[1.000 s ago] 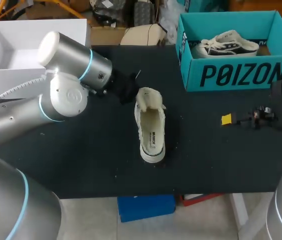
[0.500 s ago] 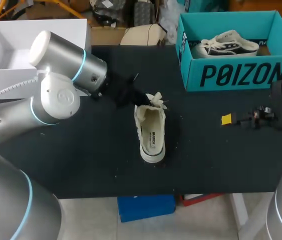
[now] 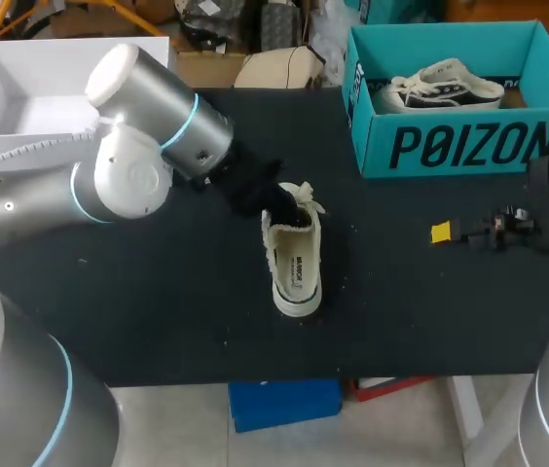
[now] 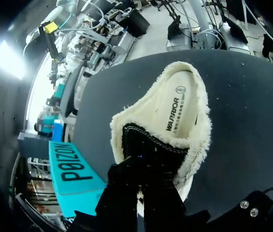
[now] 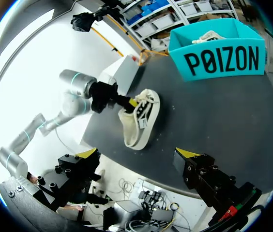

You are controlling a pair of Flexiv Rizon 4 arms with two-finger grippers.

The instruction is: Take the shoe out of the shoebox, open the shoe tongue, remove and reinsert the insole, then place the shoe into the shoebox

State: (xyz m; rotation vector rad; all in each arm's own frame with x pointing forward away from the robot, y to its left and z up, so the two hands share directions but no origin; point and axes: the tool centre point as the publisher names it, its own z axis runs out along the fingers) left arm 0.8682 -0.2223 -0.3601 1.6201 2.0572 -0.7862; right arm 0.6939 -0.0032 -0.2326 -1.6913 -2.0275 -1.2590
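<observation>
Black table (image 3: 158,321), shoe (image 3: 296,268) — left pincer (image 3: 282,204) at its mouth

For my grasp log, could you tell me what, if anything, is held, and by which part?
The right gripper, jaws apart, holds nothing. The left gripper is at the shoe tongue, but whether it grips it cannot be told.

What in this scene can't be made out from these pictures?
Shoe: toe end, head view, partly covered by the left gripper.
Insole: front part, left wrist view, hidden inside the shoe behind the left gripper.
Second shoe: right wrist view, mostly behind the shoebox wall.
</observation>
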